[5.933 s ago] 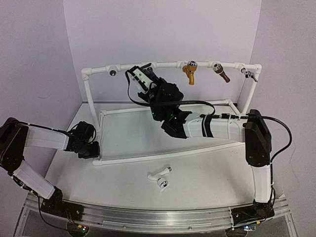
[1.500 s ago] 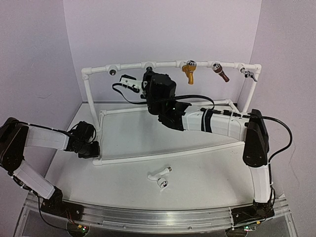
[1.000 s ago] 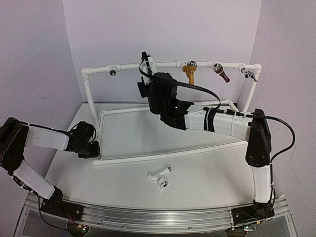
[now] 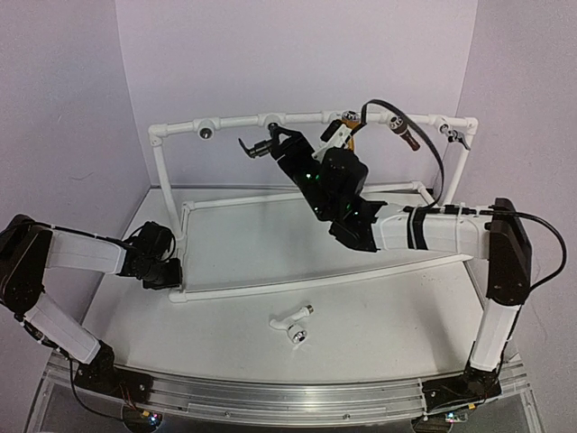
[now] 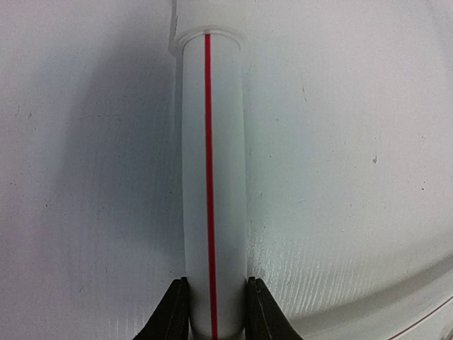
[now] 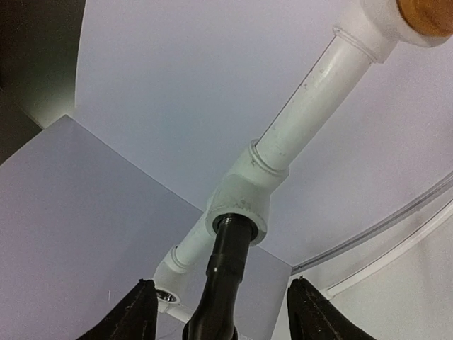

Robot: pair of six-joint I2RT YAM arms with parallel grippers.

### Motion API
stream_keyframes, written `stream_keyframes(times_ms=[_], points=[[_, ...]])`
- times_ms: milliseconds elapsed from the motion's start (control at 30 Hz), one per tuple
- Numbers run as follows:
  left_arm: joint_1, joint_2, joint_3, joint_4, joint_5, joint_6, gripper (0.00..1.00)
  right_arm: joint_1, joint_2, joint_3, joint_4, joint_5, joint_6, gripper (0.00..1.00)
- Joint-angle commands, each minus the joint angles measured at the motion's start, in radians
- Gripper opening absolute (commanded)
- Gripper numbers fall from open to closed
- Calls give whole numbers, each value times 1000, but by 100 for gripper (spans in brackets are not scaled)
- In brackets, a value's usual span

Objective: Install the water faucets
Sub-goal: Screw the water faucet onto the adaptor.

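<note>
Between my right fingers point(image 6: 134, 312), spread wide and touching nothing, the black faucet point(image 6: 226, 269) sits in a tee point(image 6: 244, 191) on the top rail point(image 4: 230, 122) of the pipe frame point(image 4: 163, 176). I judge it seated and holding on its own. My left fingers point(image 5: 173, 312) pinch the bottom pipe point(image 5: 210, 177) at the frame's front-left corner, presumably bracing it against twisting. In front of the frame, the white faucet point(image 4: 290, 319) lies on the counter point(image 4: 388, 325), not yet fitted.

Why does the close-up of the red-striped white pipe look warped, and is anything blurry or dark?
Left wrist view: wide lens bows lines at lower right; soft shadow left of the red-striped white pipe. Right wrist view: the black faucet stem near the lens looks slightly soft; upper left corner dark. Top view: even light, faint shadows.
</note>
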Motion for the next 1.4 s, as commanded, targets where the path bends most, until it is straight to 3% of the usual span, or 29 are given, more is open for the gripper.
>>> stream_keyframes(times_ms=[0,100,233,433,567,667,1067,1367], points=[[-52,19,5,83,229,34,0,6,-138,-25,-92,-92,-256,73],[-52,22,7,81,227,34,0,18,-173,5,-266,-131,-424,75],[-53,21,6,80,228,33,0,56,-204,50,-467,-128,-779,77],[-53,22,7,81,230,35,0,152,-211,86,-574,24,-1535,81],[-53,20,6,81,229,34,0,184,-93,158,-556,258,-2073,84],[-52,14,3,82,225,33,0,179,-4,189,-368,365,-2403,86],[-52,-2,-7,85,225,33,0,134,233,496,-260,359,-2635,82],[-52,-10,-11,88,225,33,0,93,262,470,-144,359,-2629,69]])
